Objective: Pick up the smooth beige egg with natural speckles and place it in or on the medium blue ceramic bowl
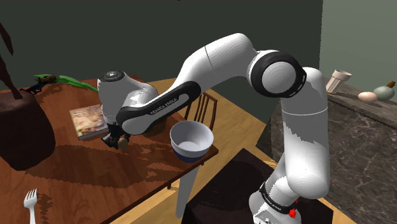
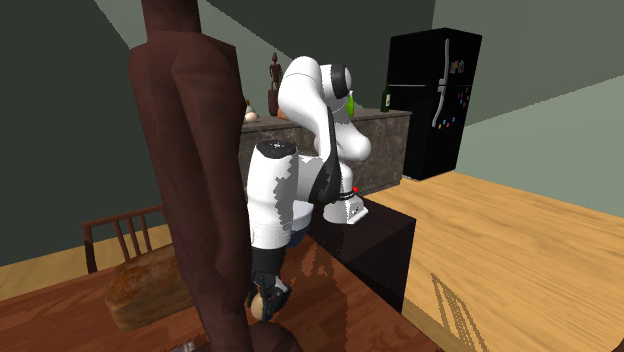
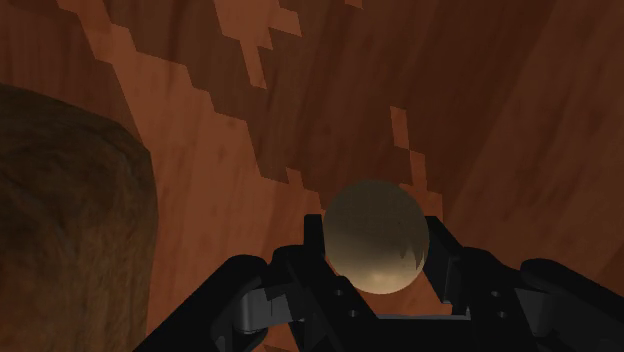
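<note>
Here, the reddish wooden table fills the lower left of the shoulder view; the white arm arches from the stand at the lower right, over the middle of the frame, and bends down toward the table's centre. In the second exterior view a tall dark brown sculpture stands in the foreground at centre left, with the arm just behind it and a black fridge at the upper right; a brown loaf lies on the table at the lower left of that frame, near the hand. The bowl, white inside and blue outside, sits upright at the table's edge, just right of centre in the shoulder view; a book lies flat at centre left. The gripper points down between book and bowl, well apart from the bowl. In the wrist view its fingers stand partly apart and clasp the beige egg on both sides; the egg shows at the fingertips, close over the tabletop, and I cannot tell whether it touches the wood. A white fork lies at the lower left corner.
</note>
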`<state>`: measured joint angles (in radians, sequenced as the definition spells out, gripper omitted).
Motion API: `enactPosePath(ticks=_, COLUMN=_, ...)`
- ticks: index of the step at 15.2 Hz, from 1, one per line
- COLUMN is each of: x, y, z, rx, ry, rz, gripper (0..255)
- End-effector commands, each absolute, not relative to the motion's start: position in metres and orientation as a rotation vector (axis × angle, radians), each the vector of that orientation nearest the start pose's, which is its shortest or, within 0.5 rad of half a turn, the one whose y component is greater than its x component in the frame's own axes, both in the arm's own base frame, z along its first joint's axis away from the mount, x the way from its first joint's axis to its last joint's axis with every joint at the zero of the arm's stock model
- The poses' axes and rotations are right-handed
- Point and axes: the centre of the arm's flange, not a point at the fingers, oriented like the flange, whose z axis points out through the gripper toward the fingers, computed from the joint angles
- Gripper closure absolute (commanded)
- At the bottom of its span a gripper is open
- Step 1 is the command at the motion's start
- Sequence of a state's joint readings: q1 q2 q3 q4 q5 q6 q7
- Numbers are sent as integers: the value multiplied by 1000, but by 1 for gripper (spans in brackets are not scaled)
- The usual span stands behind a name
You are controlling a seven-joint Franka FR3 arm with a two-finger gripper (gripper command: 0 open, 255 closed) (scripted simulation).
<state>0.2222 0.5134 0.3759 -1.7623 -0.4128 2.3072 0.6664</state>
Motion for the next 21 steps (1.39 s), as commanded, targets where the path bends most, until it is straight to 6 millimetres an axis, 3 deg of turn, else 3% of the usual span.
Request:
enactPosePath(ticks=1, x=568, y=349, z=298, rx=-3186, ry=-236, rz=-233, gripper=255)
enactPosePath(ticks=8, x=568, y=349, z=298, rx=-3186, ry=-236, rz=-234, gripper=255)
enactPosePath(ticks=21, x=568, y=349, z=367, rx=-3186, ry=-236, rz=-234, gripper=255)
